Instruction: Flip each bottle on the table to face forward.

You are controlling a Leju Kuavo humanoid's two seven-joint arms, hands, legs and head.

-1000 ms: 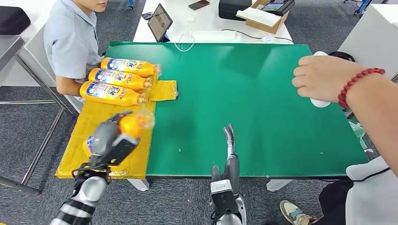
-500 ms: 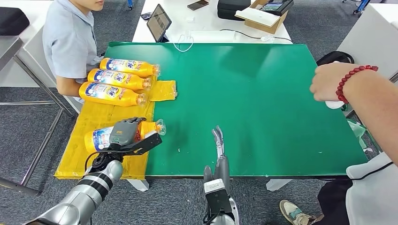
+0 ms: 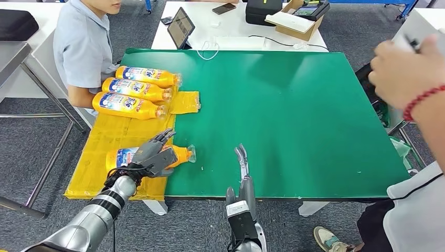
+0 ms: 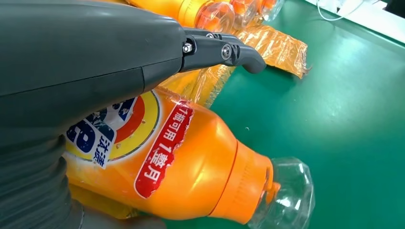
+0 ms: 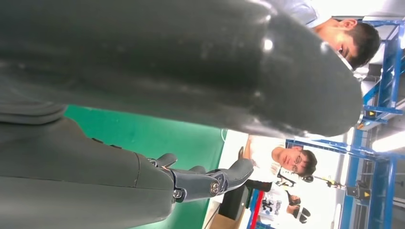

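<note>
The left hand (image 3: 152,152) now lays the bottle (image 3: 173,155) flat on the tabletop (image 3: 294,115), fingers spreading; the right hand (image 3: 242,163) is open.

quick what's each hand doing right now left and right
Left hand: rests on the lying orange plastic detergent bottle; a closed grip cannot be told.
Right hand: open, fingers extended, holding nothing.

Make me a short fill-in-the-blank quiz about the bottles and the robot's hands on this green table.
1. The left hand rests on an orange bottle lying on the ____ sheet.
2. Beyond it, ____ more bottles lie side by side.
3. The bottle's label faces ____.
4. The right hand holds ____ above the green table.

Missing words: yellow; three; up; nothing
</note>
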